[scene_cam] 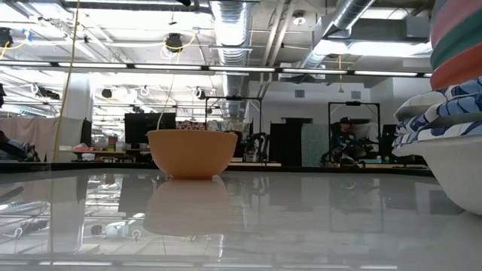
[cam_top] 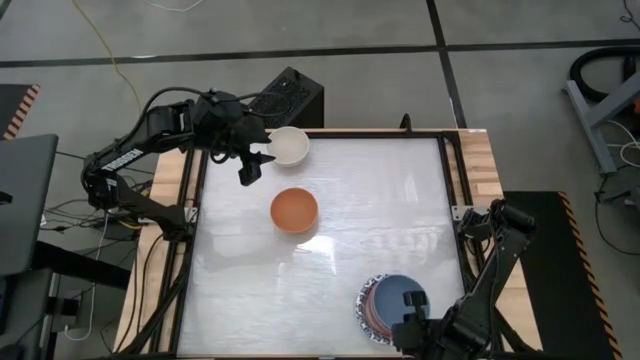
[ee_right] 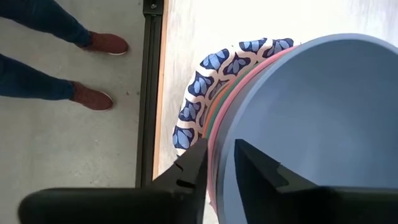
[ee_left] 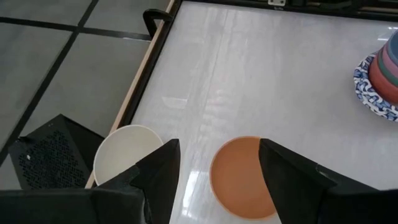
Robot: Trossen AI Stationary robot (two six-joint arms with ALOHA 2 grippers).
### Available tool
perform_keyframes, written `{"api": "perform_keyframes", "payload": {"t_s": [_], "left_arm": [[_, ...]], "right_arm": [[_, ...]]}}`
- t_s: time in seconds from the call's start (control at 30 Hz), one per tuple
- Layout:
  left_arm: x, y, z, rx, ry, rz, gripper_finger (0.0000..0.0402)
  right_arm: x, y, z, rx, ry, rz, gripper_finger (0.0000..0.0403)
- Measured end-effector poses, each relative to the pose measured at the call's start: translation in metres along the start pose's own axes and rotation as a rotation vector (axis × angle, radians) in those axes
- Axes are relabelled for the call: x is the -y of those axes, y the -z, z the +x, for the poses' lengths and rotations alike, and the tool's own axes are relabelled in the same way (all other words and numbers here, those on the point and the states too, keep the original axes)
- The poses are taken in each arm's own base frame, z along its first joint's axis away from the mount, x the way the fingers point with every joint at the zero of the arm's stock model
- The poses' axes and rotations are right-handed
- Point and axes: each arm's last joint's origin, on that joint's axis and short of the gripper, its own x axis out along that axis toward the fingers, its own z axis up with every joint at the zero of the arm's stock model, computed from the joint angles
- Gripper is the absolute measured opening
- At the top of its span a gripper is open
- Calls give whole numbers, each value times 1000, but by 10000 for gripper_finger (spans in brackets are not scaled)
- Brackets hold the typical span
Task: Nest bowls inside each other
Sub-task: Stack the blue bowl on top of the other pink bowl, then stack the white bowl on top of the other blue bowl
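Observation:
A stack of nested bowls (cam_top: pixel 385 305) stands near the table's front right, with a blue-and-white patterned bowl (ee_right: pixel 211 74) at the bottom and a plain blue bowl (ee_right: pixel 311 124) on top. My right gripper (ee_right: pixel 219 152) points down at the blue bowl's rim, open, with one finger inside and one outside. An orange bowl (cam_top: pixel 294 210) sits alone on its base at mid-table. A white bowl (cam_top: pixel 288 146) sits at the far left edge. My left gripper (cam_top: pixel 250 165) hovers open above the table between these two, holding nothing. My right gripper straddles the blue bowl's rim (ee_right: pixel 222 134) on the side toward the table's near edge, coming slanting from above. A slit shows between the outer finger (ee_right: pixel 194 163) and the rim. I cannot tell whether the inner finger touches. The bowl rests nested in the stack.
A black grilled box (cam_top: pixel 290 95) stands just beyond the far left corner. A person's legs and brown shoes (ee_right: pixel 93 68) show on the floor beside the table's edge. Dark rails (cam_top: pixel 452 170) frame the white tabletop, whose middle and right stretch lie bare.

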Motion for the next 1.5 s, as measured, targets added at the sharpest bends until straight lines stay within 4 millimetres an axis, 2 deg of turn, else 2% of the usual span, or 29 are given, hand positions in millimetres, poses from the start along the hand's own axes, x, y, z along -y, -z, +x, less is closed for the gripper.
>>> {"api": "perform_keyframes", "payload": {"t_s": [0.3,0.53,0.7,0.8,0.9,1.07,1.33,1.5], "left_arm": [[0,-1,0,5,1,11,209],[0,0,0,5,0,27,209],[0,0,0,5,0,27,209],[0,0,0,5,0,27,209],[0,0,0,5,0,27,209],[0,0,0,4,-2,30,209],[0,0,0,4,-1,48,209],[0,0,0,4,-1,48,209]], "right_arm": [[0,-1,-3,15,-18,31,159],[2,-6,-16,7,-7,22,159],[9,-9,-36,-21,32,4,145],[11,-9,-39,-34,47,-2,129],[9,-8,-32,-44,64,-10,95],[7,-8,-18,-85,117,-24,16],[2,-4,-8,-107,164,13,12],[-6,-1,8,-113,209,21,5]]}}
